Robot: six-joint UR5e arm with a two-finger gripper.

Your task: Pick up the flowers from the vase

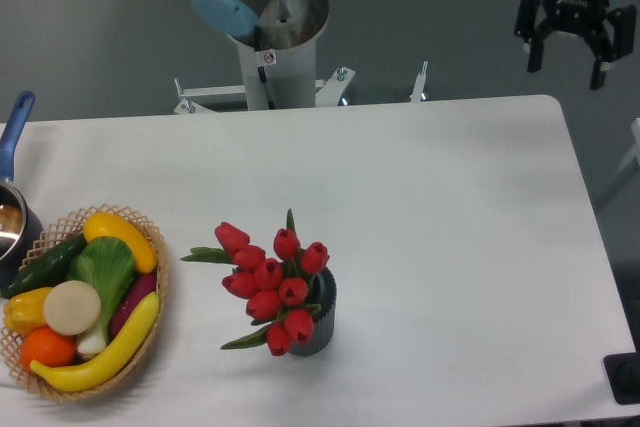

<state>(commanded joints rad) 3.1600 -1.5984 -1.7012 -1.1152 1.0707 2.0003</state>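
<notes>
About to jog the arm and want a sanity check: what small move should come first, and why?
Probably swing the gripper left and toward the front of the table, to hover above the flowers. It sits open and empty past the far right corner, while the tulips stand in the vase near the front edge, untouched.

Matt ribbed vase (pixel 322 322), woven wicker basket (pixel 150 332)

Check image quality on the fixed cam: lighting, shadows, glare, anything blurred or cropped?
Fixed camera: light is even and diffuse, with only soft shadows around the vase and basket; no strong glare on the white table; the flowers are reasonably sharp; the gripper is slightly soft and dark at top right, blue light above it; pot and basket are cropped at the left edge.
</notes>
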